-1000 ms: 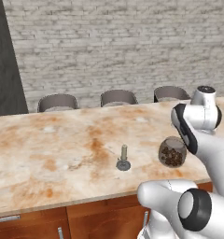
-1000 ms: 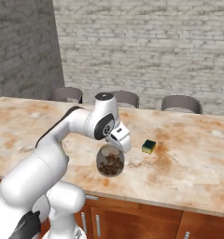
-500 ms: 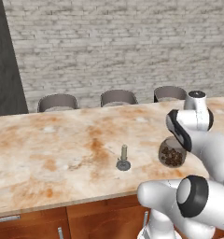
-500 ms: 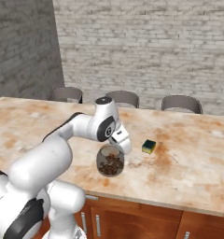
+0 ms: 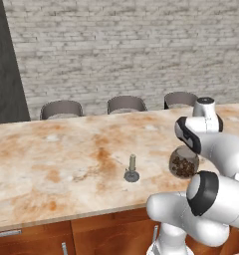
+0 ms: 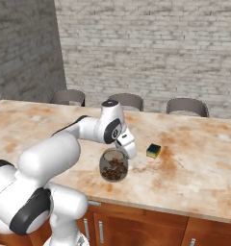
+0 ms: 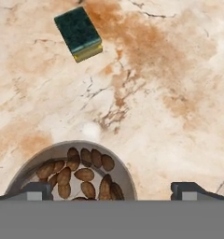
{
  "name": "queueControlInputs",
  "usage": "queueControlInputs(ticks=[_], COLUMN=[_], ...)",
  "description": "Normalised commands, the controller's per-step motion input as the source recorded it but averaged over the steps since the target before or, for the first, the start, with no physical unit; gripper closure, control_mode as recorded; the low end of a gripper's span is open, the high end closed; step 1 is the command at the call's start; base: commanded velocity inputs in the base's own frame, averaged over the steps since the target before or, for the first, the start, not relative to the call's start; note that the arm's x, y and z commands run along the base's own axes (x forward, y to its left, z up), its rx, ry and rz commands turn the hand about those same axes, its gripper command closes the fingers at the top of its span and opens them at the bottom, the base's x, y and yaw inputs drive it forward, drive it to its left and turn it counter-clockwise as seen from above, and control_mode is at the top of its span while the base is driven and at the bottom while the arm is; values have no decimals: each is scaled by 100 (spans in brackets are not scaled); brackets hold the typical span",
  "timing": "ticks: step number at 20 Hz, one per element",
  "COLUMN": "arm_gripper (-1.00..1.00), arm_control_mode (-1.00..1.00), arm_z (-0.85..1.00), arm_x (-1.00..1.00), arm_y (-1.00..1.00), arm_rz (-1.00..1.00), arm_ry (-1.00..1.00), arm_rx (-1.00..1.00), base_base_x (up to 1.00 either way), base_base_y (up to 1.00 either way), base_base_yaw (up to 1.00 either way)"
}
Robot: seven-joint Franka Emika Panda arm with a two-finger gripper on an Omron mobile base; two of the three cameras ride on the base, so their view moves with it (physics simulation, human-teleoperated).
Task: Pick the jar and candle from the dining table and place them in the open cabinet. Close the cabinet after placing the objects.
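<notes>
Robot body: glossy white moulded arm (image 6: pixel 64 153) of rounded, bulbous link shells, smooth, thin seams visible. Joints are dark grey to black bands and round end caps between the white shells; one large black disc cap on the lower link (image 5: pixel 203 193), one smaller on the upper link. Topmost joint carries a grey flat circular cap (image 5: pixel 205 100). Two small dark grey, blocky finger tips (image 7: pixel 37 190) with lighter grey faces.

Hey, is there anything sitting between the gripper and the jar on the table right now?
Nothing visible is in the way. The open gripper hangs right over the jar, one fingertip over the jar and the other beyond its rim. The sponge lies apart on the dining table, and the candle stands off to the side.
</notes>
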Motion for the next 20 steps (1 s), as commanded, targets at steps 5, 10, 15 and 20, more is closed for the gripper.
queueControlInputs(ticks=[5,10,15,20], arm_gripper=[-100,-100,-100,-100], arm_control_mode=[-100,-100,-100,-100], arm_z=[-3,-5,-6,-6], arm_x=[12,10,3,0], arm_y=[0,0,8,13], arm_rz=[-2,-1,-2,-3], arm_ry=[1,5,6,5], arm_rx=[9,9,5,4], base_base_x=[0,0,0,0], base_base_y=[0,0,0,0], base_base_yaw=[0,0,0,0])
